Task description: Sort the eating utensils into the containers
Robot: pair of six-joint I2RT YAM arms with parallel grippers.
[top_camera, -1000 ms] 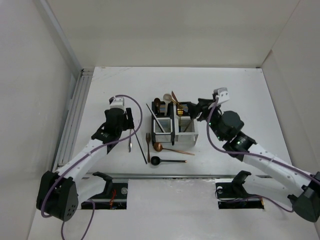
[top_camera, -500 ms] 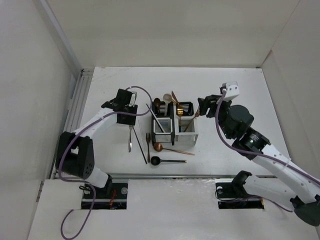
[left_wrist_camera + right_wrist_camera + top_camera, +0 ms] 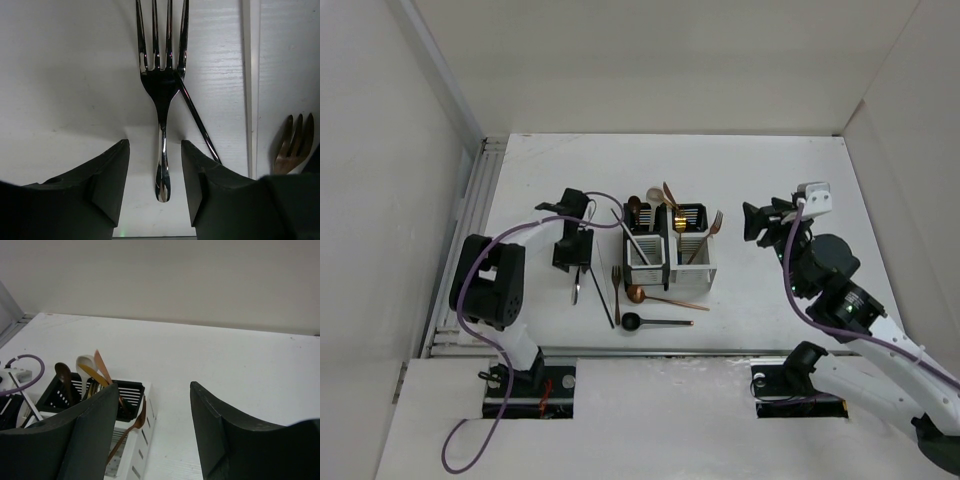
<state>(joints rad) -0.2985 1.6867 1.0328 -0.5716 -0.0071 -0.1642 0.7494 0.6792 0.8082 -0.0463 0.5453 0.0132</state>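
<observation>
The step in hand looks like picking the silver fork (image 3: pixel 162 95) off the worktop (image 3: pixel 65 75) with the left hand (image 3: pixel 155 170). In the left wrist view that hand is open, its two dark fingers (image 3: pixel 107 175) standing either side of the end of the fork's handle with a strip of white showing on both sides, so nothing is gripped. In the overhead view the fork lies left of centre, just left of the caddy block (image 3: pixel 692 274). To do this well, the hand should come down until its fingertips nearly meet the worktop, keep the slim handle centred between them, and close a little further up the handle than its very tip, since a hold on the tip alone would probably let the fork swing. A black chopstick (image 3: pixel 200 125) meets the fork at the base of the tines and runs off to the lower right; which of the two lies on top I cannot tell, so a slow, straight lift is the safer choice, to avoid dragging it along. A copper fork (image 3: pixel 292 145) lies near the right edge of that view, well clear of the fingers. The right hand (image 3: pixel 155 430) hangs open and empty at the right of the overhead view, apart from the caddy block, whose black compartment (image 3: pixel 127 390) already bristles with spoons. No brand, label or writing can be read in any view
</observation>
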